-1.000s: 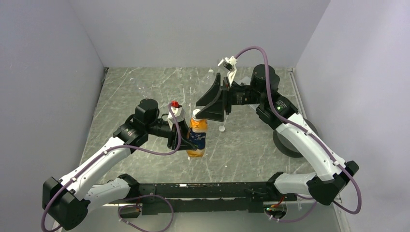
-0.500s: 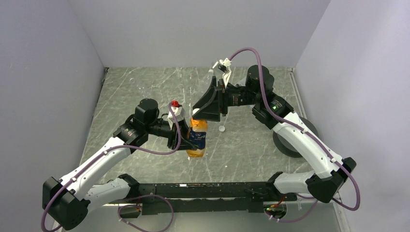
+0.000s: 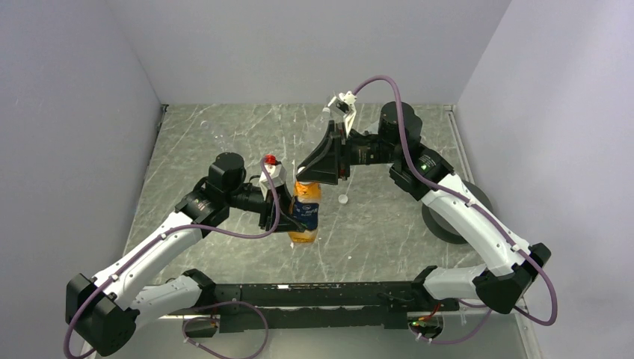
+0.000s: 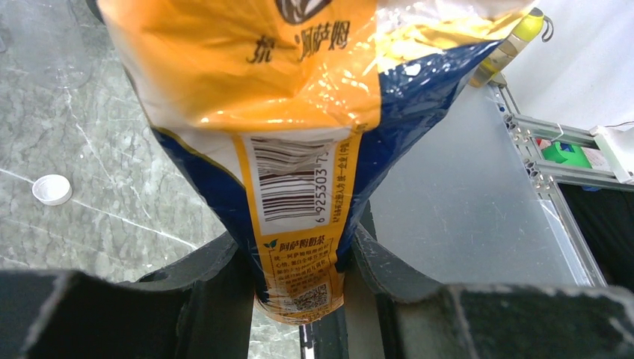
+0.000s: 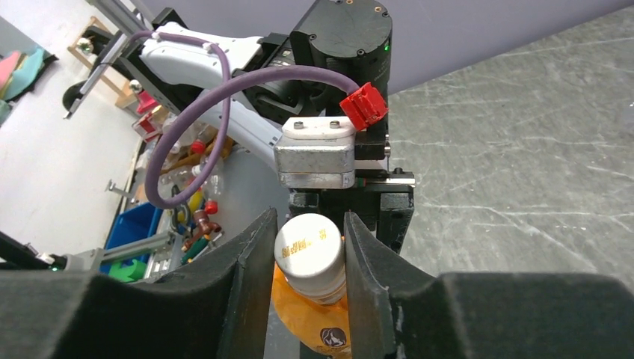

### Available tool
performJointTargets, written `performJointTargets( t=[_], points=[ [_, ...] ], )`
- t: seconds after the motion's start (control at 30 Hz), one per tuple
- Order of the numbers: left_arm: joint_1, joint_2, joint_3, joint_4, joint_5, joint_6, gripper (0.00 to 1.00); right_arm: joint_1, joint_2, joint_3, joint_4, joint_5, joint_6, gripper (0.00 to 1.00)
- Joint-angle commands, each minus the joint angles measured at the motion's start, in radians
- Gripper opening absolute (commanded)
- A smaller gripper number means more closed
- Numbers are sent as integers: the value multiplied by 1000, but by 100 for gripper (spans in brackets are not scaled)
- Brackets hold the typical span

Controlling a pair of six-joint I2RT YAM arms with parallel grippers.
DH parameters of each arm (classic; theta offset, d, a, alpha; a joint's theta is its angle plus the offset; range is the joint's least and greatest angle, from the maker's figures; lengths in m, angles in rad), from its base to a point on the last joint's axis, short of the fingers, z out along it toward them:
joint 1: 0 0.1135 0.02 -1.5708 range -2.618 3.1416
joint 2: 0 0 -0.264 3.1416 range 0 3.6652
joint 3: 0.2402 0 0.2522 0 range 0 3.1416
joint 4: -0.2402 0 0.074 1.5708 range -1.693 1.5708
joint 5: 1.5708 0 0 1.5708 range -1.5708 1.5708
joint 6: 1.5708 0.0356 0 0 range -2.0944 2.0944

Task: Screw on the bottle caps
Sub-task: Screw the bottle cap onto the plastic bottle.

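Left pincer (image 4: 303, 299): mine, clamped round the orange bottle (image 4: 299, 112), which I hold upright.
Right pincer (image 5: 308, 262): my fingers press both sides of the white cap (image 5: 306, 250) on top of that bottle.
Worktop (image 3: 389, 224): grey, marbled; a loose cap (image 3: 342, 199) lies near the bottle.
Room: plain grey walls.
Hidden: from above, my right pincer covers the bottle's neck.

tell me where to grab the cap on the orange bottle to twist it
Grip the cap by its round side wall, coming down from above along the neck. The orange bottle stands upright, clamped low by the left gripper, so its cap is topmost and the flat top gives no hold. The right gripper flanks it; contact is unclear.
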Motion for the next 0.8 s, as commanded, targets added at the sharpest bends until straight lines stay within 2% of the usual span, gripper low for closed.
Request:
performJointTargets(
  t=[0.0, 0.17, 0.3, 0.5, 0.77],
  points=[
    [3, -1, 6, 36, 20, -11, 0, 11, -27, 28, -17, 66, -50, 31],
    [4, -1, 29, 30, -17, -26, 0, 28, -41, 28, -90, 197, -94, 19],
    [7, -7, 65, 7, -125, -27, 0, 40, -40, 35, -148, 330, -105, 14],
    [7, -12, 132, 23, -358, -43, 0, 74, -8, 57, -212, 559, -81, 10],
    [6, -6, 146, 154, -615, -79, 0, 131, 85, 121, -301, 889, 20, 6]
  ],
)
